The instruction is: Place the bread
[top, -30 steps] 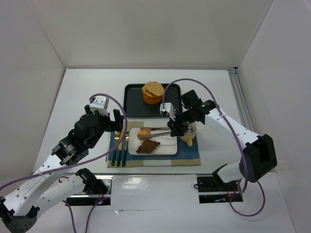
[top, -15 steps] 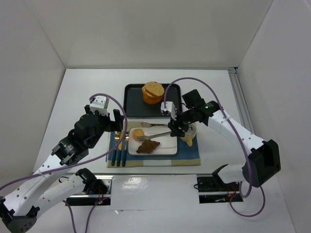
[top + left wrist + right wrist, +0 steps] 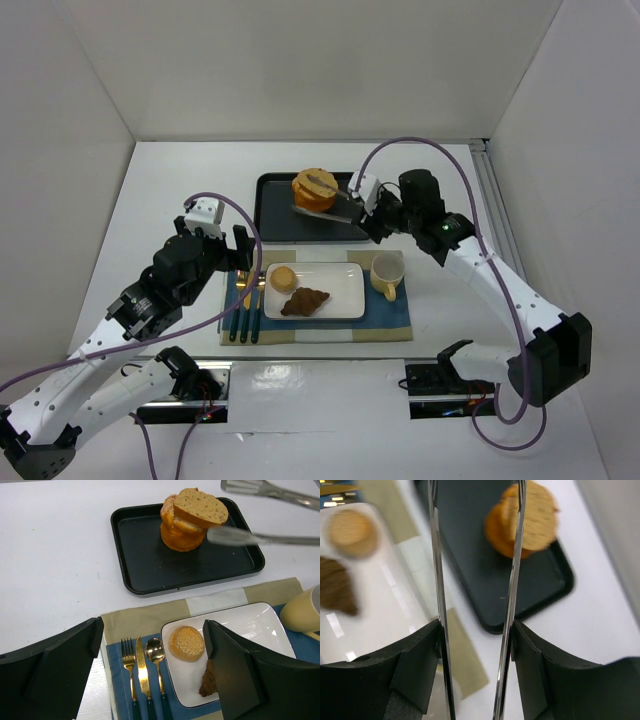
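Tongs (image 3: 322,206) clenched in right gripper (image 3: 368,200) jaws, blades apart over black tray (image 3: 275,215), near the slice (image 3: 316,183) stacked there. Bun (image 3: 283,277) and croissant (image 3: 305,300) on white plate (image 3: 340,285). Left gripper (image 3: 152,645) jaws released above cutlery (image 3: 142,667).

We see 2 white, black-jointed arms, the left arm (image 3: 165,280) and right arm (image 3: 480,268), a purple cable (image 3: 420,143) off each; left gripper (image 3: 152,630) fingers (image 3: 50,675) blocky and black.
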You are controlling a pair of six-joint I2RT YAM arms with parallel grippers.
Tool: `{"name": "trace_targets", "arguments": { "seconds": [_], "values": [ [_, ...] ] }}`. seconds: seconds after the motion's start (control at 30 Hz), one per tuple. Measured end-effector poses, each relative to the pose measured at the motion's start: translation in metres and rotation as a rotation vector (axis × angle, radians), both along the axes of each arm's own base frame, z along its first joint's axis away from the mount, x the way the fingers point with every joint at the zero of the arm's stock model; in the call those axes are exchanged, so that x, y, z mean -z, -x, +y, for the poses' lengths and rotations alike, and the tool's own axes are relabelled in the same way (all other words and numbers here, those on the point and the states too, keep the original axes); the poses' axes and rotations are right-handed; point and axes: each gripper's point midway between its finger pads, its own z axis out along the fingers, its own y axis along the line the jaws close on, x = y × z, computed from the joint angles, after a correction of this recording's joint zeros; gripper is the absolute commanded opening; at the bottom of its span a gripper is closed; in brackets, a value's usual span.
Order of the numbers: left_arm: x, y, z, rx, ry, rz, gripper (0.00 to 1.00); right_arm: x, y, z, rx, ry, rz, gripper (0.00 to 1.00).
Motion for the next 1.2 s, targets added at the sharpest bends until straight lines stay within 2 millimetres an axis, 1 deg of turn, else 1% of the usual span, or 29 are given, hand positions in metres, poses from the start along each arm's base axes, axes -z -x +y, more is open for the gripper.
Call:
{"name": "trace_targets", "arguments": {
  "seconds": [0.07, 0.17, 0.23, 0.37, 0.43, 0.5, 0.57, 0.63, 0.73, 0.8, 0.83, 0.93, 1.0, 1.1, 1.2],
  "values": [
    [0.0, 0.0, 0.0, 0.001, 0.0, 0.0, 1.0, 0.002, -0.021, -0.007, 0.069, 0.015, -0.051, 0.64],
    [0.0, 0.0, 0.0, 0.002, 0.001, 0.0, 1.0, 0.01, -0.05, -0.011, 0.146, 0.048, -0.097, 0.64],
    [0.0, 0.0, -0.001, 0.003, 0.001, 0.001, 1.0, 0.029, -0.065, -0.013, 0.174, 0.082, -0.084, 0.64],
    [0.0, 0.0, -0.001, 0.003, 0.001, 0.001, 1.0, 0.061, -0.081, -0.018, 0.208, 0.134, -0.04, 0.64],
    [0.0, 0.0, -0.001, 0.004, 0.001, 0.001, 1.0, 0.072, -0.087, -0.021, 0.221, 0.151, -0.024, 0.64],
    [0.0, 0.0, -0.001, 0.004, 0.001, 0.001, 1.0, 0.077, -0.093, -0.022, 0.231, 0.159, -0.02, 0.64],
    [0.0, 0.0, -0.001, 0.004, 0.001, 0.0, 1.0, 0.078, -0.098, -0.023, 0.243, 0.164, -0.026, 0.62],
    [0.0, 0.0, -0.001, 0.004, 0.001, 0.0, 1.0, 0.076, -0.103, -0.023, 0.249, 0.17, -0.036, 0.53],
    [0.0, 0.0, -0.001, 0.004, 0.001, 0.001, 1.0, 0.072, -0.107, -0.025, 0.255, 0.18, -0.059, 0.35],
    [0.0, 0.0, -0.001, 0.004, 0.001, 0.001, 1.0, 0.069, -0.11, -0.026, 0.263, 0.183, -0.073, 0.3],
    [0.0, 0.0, -0.001, 0.004, 0.001, 0.0, 1.0, 0.069, -0.11, -0.026, 0.264, 0.185, -0.076, 0.25],
    [0.0, 0.0, -0.001, 0.004, 0.001, 0.001, 1.0, 0.069, -0.11, -0.027, 0.262, 0.19, -0.08, 0.17],
    [0.0, 0.0, -0.001, 0.004, 0.001, 0.001, 1.0, 0.068, -0.11, -0.027, 0.26, 0.19, -0.084, 0.14],
    [0.0, 0.0, -0.001, 0.004, 0.001, 0.001, 1.0, 0.062, -0.109, -0.027, 0.257, 0.182, -0.094, 0.14],
    [0.0, 0.0, -0.001, 0.005, 0.001, 0.001, 1.0, 0.043, -0.102, -0.027, 0.248, 0.148, -0.114, 0.14]
  ]
}}
